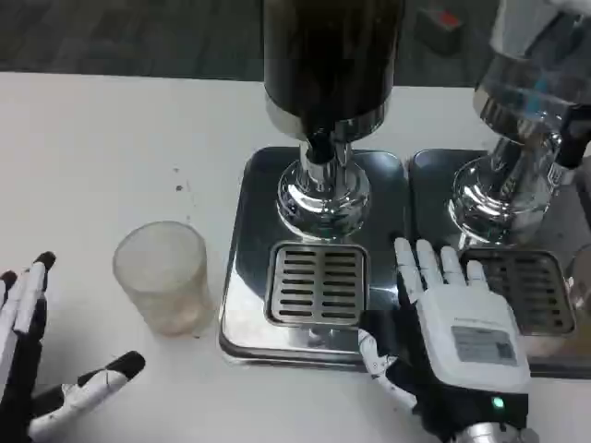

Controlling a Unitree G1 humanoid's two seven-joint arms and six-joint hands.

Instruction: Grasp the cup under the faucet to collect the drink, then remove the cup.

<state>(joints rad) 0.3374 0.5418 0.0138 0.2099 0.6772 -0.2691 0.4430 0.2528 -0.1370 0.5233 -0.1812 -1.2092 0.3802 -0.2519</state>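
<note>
On the desk, left of the dispenser base: frosted cup (162, 275), upright, untouched.
Faucet (319, 146): above the drip grate (317, 283).
Left hand (37, 355): near-left corner, released, fingers spread.
Right hand (454, 332): flat on base's right edge, holding nothing.

The white table (92, 148) carries a frosted cup (163, 275) beside two steel dispenser bases (247, 277), side by side.

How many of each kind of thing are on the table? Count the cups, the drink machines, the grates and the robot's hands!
Cups: 1, the frosted cup
Drink dispensers: 2
Drip grates: 2
Robot hands: 2, left hand, right hand
Total: 7
</note>
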